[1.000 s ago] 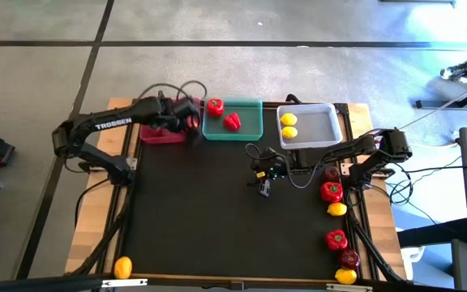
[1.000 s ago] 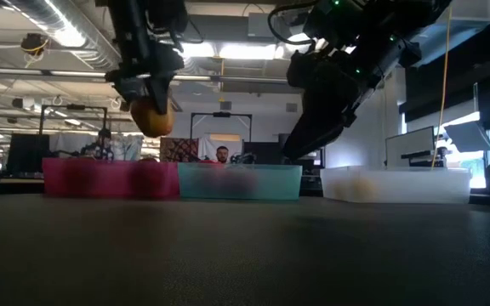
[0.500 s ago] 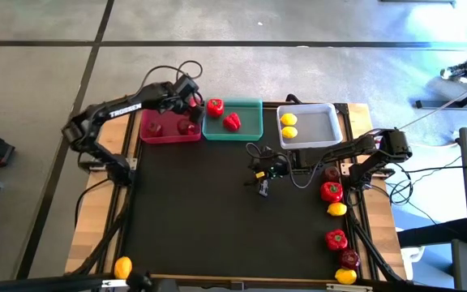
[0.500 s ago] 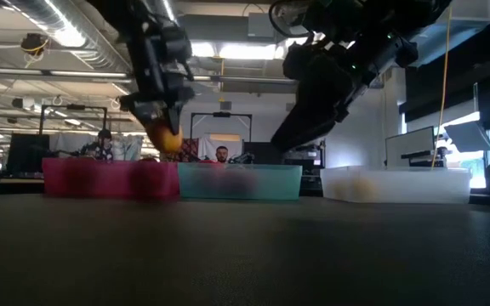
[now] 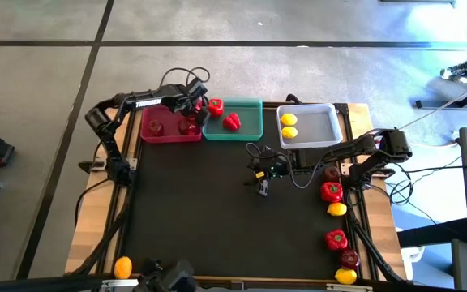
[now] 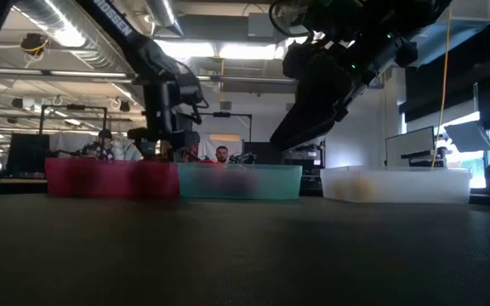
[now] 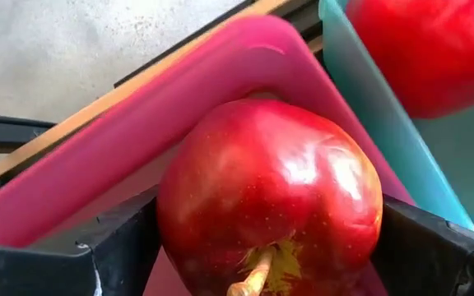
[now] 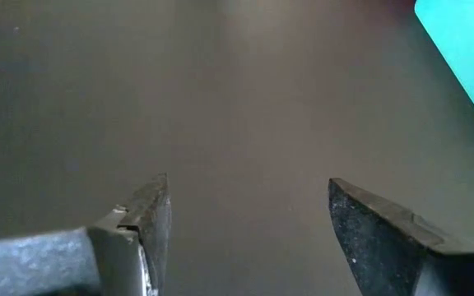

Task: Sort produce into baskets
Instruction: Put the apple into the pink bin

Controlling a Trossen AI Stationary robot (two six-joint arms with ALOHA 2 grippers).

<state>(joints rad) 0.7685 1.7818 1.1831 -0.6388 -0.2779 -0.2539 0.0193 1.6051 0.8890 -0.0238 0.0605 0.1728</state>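
My left gripper (image 5: 194, 105) is shut on a dark red apple (image 7: 270, 197) at the far right corner of the pink basket (image 5: 169, 135). In the low view this gripper (image 6: 167, 146) stands at the basket's rim height. Two more apples (image 5: 155, 127) lie in the pink basket. The teal basket (image 5: 250, 131) holds two red peppers (image 5: 232, 122). The pale basket (image 5: 323, 122) holds two lemons (image 5: 288, 126). My right gripper (image 5: 263, 180) is open and empty above the middle of the black mat, as its wrist view (image 8: 245, 222) shows. My left gripper pinches the apple's two opposite sides (image 7: 167, 222) between its two fingers (image 7: 113, 247). The apple's stem end (image 7: 253, 275) faces back toward the wrist. The apple is inside the pink basket's corner (image 7: 245, 49). Whether it rests on the basket floor I cannot tell.
Loose produce lies along the mat's right edge: an apple (image 5: 332, 173), a pepper (image 5: 331, 191), a lemon (image 5: 337, 209), another pepper (image 5: 336, 239), an apple (image 5: 348, 258) and a lemon (image 5: 345, 276). One yellow-orange fruit (image 5: 122, 266) lies at the near left corner.
My left gripper, still shut on the apple, has gone toward the table's far edge and a little right, and has come down to the pink basket's far right corner. As the arm swung away, the two apples in the pink basket came into view.
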